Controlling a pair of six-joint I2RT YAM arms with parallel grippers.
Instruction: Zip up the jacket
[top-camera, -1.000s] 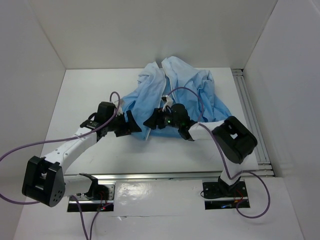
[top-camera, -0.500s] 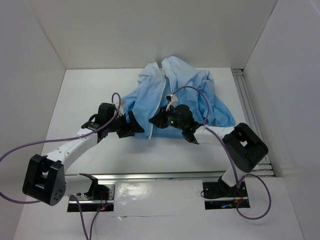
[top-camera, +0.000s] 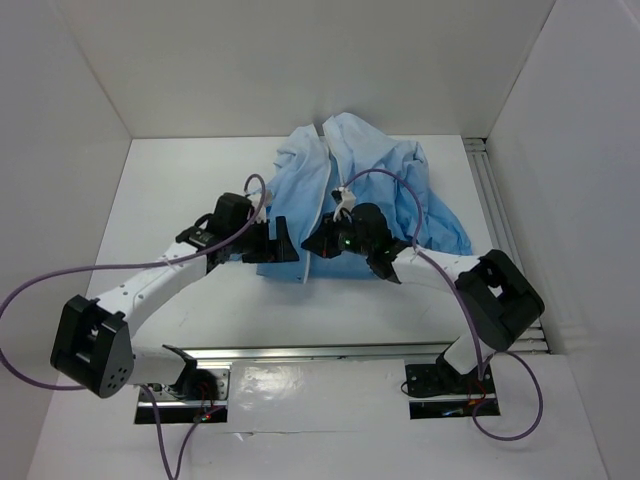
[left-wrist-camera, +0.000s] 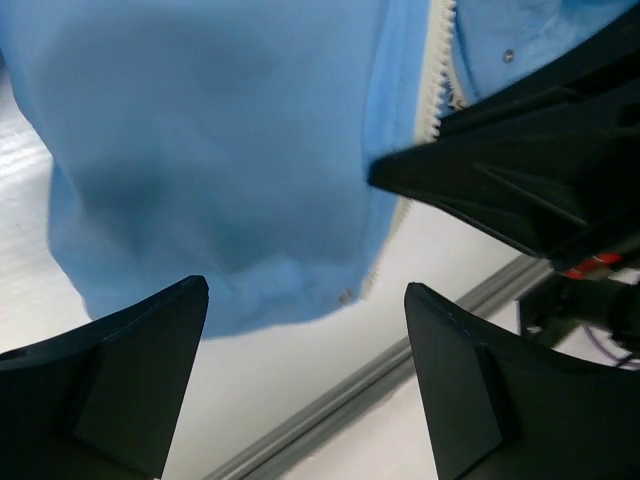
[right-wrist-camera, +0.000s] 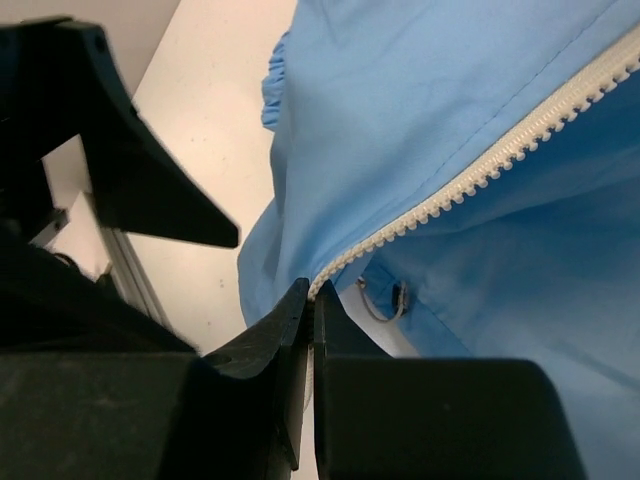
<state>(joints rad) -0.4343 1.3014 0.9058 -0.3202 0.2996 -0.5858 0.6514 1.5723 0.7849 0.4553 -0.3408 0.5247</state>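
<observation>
— Whereabouts of the jacket (top-camera: 375, 190)?

— Spread over the far middle of the tabletop (top-camera: 170, 190), collar end away from the arms, hem toward them. Open down the front, not yet zipped.

— And the zipper strip (right-wrist-camera: 500, 160)?

— Along a front edge, long axis roughly far to near in the overhead view, leaning a little leftward toward the hem. Lower end right at the near hem, between the two arms.

— State of the right pincer (right-wrist-camera: 306, 300)?

— Closed, jaws pressed almost flush, pale teeth running straight into the slit between them. Looks like a pinch on the strip's bottom end. Small metal ring (right-wrist-camera: 383, 298) just beside the tips, not gripped.

— Left pincer (left-wrist-camera: 306, 290)?

— Spread wide, gripping nothing. Hanging over the lower corner of the blue panel, hem edge between the two fingers, bare tabletop beyond it.

— So the deciding relation?

— Probably this: strip lying ahead of the open jaws and off to their right, bordering the very panel beneath them, with the right pincer's tip already on that edge. Left pincer just beside the right one, on its left, tips facing it.

— Nearer arm for the next grasp?

— Left, by position and by being free. Likely a matter of closing on fabric near that bottom end to steady it.

— Slider?

— Cannot tell. Possibly the metal ring, too small to be sure. Second front edge not separable in these views either.
</observation>
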